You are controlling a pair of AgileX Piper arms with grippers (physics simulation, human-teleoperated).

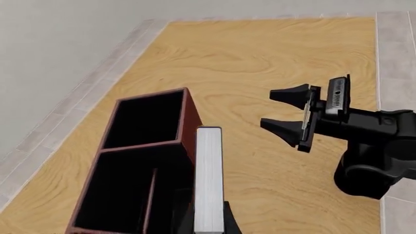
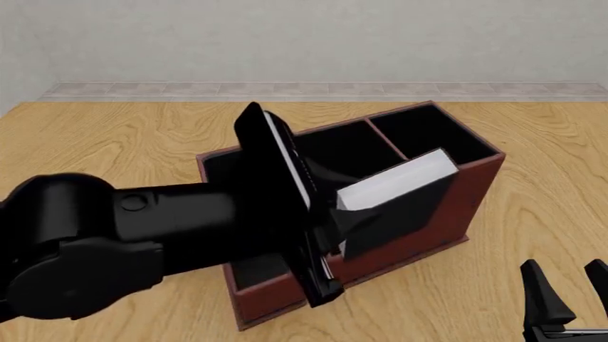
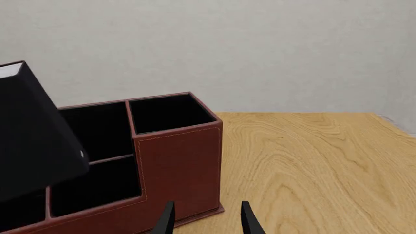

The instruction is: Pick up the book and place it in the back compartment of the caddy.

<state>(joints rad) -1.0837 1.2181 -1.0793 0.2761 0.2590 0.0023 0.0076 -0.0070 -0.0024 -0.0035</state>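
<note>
I'm seeing the book [image 2: 404, 187] sitting tilted above the caddy [image 2: 418, 246] — over its near wall, held by my left gripper [image 2: 354, 214]; my right gripper [image 2: 562, 288] is hanging near-right, well apart.

**Left arm extended and gripping, right arm low with fingers spread**

The left arm comes in from the near left, reaching right and forward, its wrist raised well above the surface. The left tool [image 2: 347, 217] is clamped shut on what it holds, fingers pointing right. The right tool [image 2: 562, 298] sits at the near right, low, its two fingers [image 3: 249, 220] apart and holding nothing.
</note>
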